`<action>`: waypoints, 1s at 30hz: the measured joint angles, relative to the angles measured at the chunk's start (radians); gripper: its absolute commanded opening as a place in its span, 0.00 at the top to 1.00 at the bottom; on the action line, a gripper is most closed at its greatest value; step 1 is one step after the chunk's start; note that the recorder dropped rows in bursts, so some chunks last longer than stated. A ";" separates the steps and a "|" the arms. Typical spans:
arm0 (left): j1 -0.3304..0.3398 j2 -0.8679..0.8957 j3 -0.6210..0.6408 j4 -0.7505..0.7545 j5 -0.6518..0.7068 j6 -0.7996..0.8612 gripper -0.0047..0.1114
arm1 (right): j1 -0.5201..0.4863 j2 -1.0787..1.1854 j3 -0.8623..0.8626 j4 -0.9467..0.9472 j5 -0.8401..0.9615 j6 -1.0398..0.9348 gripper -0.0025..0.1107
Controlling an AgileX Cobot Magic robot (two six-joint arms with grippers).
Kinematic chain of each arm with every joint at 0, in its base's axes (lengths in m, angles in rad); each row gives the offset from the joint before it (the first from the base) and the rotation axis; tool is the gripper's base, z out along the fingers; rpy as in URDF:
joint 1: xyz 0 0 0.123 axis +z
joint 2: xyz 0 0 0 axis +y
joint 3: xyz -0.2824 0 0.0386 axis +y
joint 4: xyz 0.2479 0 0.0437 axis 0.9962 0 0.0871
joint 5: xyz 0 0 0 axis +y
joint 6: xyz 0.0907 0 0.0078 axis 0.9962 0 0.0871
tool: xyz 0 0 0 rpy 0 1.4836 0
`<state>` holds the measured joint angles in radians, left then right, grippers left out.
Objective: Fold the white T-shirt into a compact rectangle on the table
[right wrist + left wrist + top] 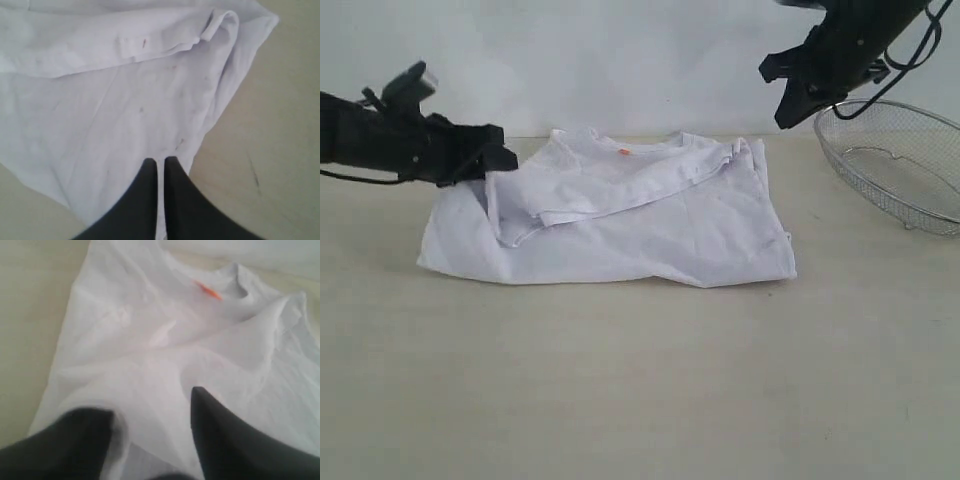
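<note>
1. Exterior view, middle of frame and a little toward the back: white T-shirt [650, 220], on the table [620, 390] as a rough wide rectangle, left end raised toward the left gripper, lower edge mostly smooth.
2. Collar along the upper edge, with a small orange neck tag [624, 152] just inside it. Band of cloth folded over from the upper right corner, slanting down toward the left half.
3. Left wrist view: same T-shirt [150, 330] close up, wrinkled and blurred, with the orange tag [207, 290] at the collar and a strip of beige table [30, 315] beside one edge.
4. Right wrist view: one corner of the T-shirt [100, 100] with a folded-over layer, faint reddish flecks on the cloth, bare table [260, 125] next to it.
5. Left gripper [505, 155]: extends in from the left edge of the exterior frame, low, tip at the shirt's upper left edge. Seen by its own camera [152, 402], fingers spread, cloth lying in the gap. Contact with the cloth: cannot tell.
6. Right gripper [788, 118]: upper right of the exterior frame, raised well clear of the shirt. Seen by its own camera [158, 161], fingers pressed together, nothing between them.
7. Silver wire-mesh basket [880, 185]: right edge of the exterior frame, on the table, apart from the shirt, just below and right of the raised gripper.
</note>
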<state>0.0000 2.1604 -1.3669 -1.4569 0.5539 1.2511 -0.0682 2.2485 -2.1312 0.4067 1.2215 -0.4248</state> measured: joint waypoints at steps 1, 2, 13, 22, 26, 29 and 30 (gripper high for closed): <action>0.000 0.019 0.000 -0.003 0.002 -0.005 0.42 | 0.000 0.000 0.010 0.009 0.000 -0.009 0.98; 0.000 0.041 0.000 -0.012 0.004 -0.010 0.41 | 0.000 0.000 0.018 0.017 0.000 -0.014 0.98; 0.010 0.094 -0.074 -0.059 0.023 -0.050 0.40 | 0.019 0.000 0.027 0.027 0.000 -0.026 0.98; 0.023 0.094 -0.109 -0.007 0.158 -0.182 0.39 | 0.102 0.004 0.027 -0.002 0.000 -0.027 0.98; 0.052 0.094 -0.109 0.132 0.180 -0.297 0.39 | 0.111 0.014 0.027 -0.025 0.000 -0.024 0.98; 0.076 0.094 -0.109 0.211 0.223 -0.352 0.39 | 0.111 0.014 0.027 -0.031 0.000 -0.020 0.98; 0.087 0.094 -0.109 0.229 0.240 -0.362 0.39 | 0.111 0.014 0.027 -0.034 0.000 -0.020 0.98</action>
<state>0.0866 2.2547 -1.4759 -1.2282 0.7936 0.8889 0.0430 2.2629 -2.1043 0.3731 1.2215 -0.4453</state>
